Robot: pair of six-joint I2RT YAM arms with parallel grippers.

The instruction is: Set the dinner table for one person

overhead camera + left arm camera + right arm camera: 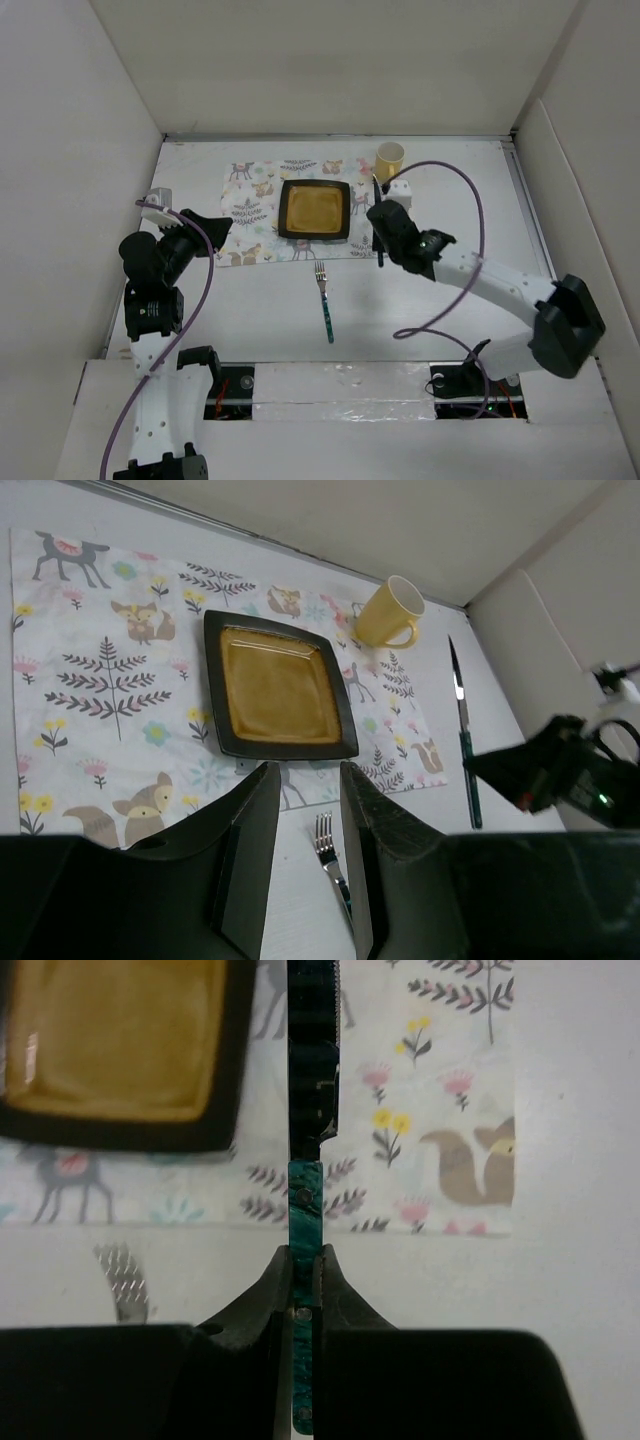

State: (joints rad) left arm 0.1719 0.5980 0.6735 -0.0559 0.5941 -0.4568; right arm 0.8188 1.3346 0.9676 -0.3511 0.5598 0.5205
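One knife (305, 1200) clenched by handle in right gripper (302, 1260), arm outstretched | left gripper (305, 780) parted, empty

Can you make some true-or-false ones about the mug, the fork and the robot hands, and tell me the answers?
1. The yellow mug stands on the plate. False: it stands beside the plate, by the placemat's far corner.
2. The right gripper is shut on the knife's handle. True.
3. The fork lies on the placemat. False: it lies on the bare table, just off the mat's near edge.
4. The plate sits on the placemat. True.
5. The left gripper holds the fork. False: it is open and holds nothing.
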